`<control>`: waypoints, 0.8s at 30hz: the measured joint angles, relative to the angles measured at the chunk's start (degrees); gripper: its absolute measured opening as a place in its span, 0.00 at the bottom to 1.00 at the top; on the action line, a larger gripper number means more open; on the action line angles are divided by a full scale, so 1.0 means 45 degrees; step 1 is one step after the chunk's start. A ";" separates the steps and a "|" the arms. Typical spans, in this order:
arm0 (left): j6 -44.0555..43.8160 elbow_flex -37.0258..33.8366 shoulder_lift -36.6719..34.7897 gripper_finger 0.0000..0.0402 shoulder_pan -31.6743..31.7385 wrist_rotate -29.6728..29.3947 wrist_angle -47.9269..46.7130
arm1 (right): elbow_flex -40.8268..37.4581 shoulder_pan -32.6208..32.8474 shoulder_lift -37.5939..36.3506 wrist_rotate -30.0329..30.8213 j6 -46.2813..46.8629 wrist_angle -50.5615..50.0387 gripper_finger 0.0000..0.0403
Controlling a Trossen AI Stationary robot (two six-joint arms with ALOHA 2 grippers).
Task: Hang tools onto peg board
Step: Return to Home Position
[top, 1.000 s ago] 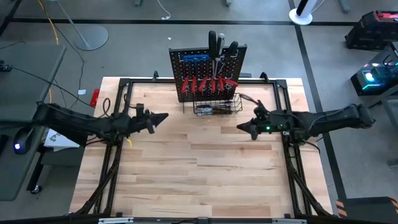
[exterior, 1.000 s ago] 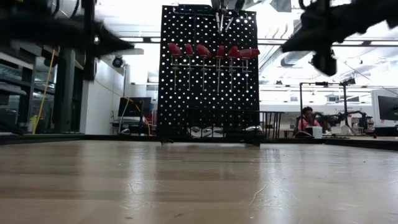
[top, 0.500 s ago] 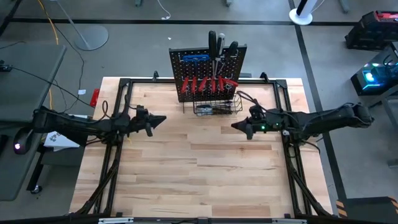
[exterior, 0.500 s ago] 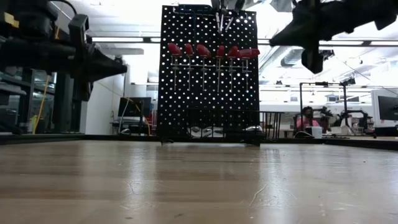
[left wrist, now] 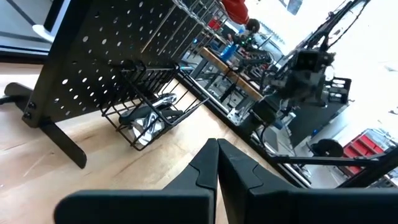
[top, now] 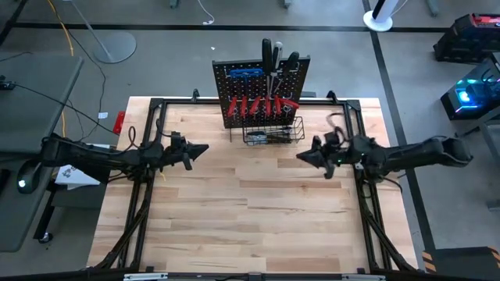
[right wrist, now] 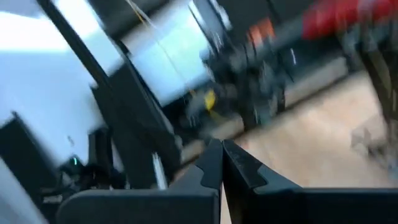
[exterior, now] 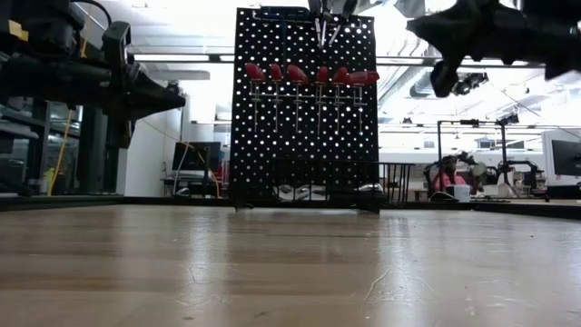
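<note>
The black peg board point(top: 262, 92) stands upright at the table's far edge. Red-handled tools point(top: 264, 104) hang on it in a row point(exterior: 309, 75), a blue tool point(top: 244, 73) hangs higher up, and black-handled screwdrivers point(top: 271, 56) stick up at its top. Silver tools point(left wrist: 151, 116) lie in its black wire basket point(top: 273, 133). My left gripper point(top: 205, 147) hovers shut and empty to the left of the board, pointing level. My right gripper point(top: 301, 157) hovers shut and empty to the board's right, just off the basket.
A black metal frame point(top: 156, 105) runs along the table's left, right and far edges. The wooden tabletop point(top: 250, 211) stretches toward the near edge. Beyond the table a person point(exterior: 445, 173) sits at a desk in the room.
My left gripper has sunk a little and drawn slightly back toward the table's left edge, then stayed still. My right gripper has swung and rolled at the wrist, tipping up to level, while staying near the basket's right side. Both stay shut.
</note>
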 joint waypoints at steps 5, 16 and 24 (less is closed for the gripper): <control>0.0000 0.0000 -0.0001 0.00 0.0000 0.0000 0.0019 | -0.1659 -0.1912 -0.0020 -0.1409 -0.1012 0.3526 0.00; 0.0005 0.0005 0.0000 0.00 0.0000 0.0015 0.0005 | -0.3228 -0.3292 -0.0107 -0.3224 -0.1671 0.3546 0.00; 0.0005 0.0005 -0.0002 0.00 0.0000 0.0012 0.0004 | -0.3231 -0.3294 -0.0066 -0.3279 -0.2003 -0.1648 0.00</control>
